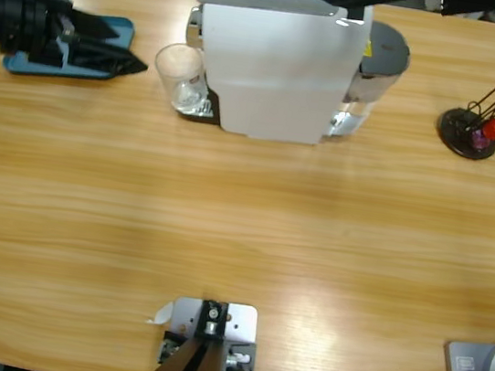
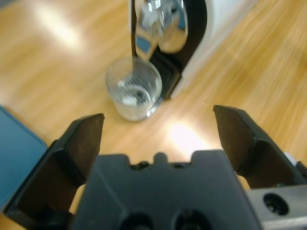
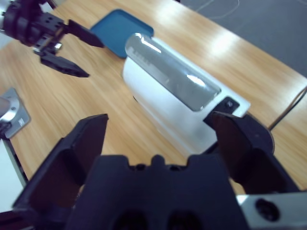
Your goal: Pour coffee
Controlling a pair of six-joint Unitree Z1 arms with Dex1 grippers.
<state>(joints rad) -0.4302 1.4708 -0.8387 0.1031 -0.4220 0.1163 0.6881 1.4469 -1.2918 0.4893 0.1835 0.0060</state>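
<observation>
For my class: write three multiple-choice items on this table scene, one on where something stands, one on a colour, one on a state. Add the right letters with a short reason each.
1. Where does the clear glass stand?
A. Beside the white coffee machine, at its spout end
B. On the blue tray
C. Next to the black stand with rods

2. What colour is the flat tray under the left gripper?
A. Red
B. Blue
C. White

3. How do the left gripper's jaws stand?
A. Shut on the glass
B. Shut on nothing
C. Open, holding nothing

Answers:
1 A, the high view shows the glass right against the machine's end, and the left wrist view shows it by the chrome spout.
2 B, the tray is blue in the high and right wrist views.
3 C, the left wrist view shows the jaws spread wide with the glass well ahead of them.
</observation>
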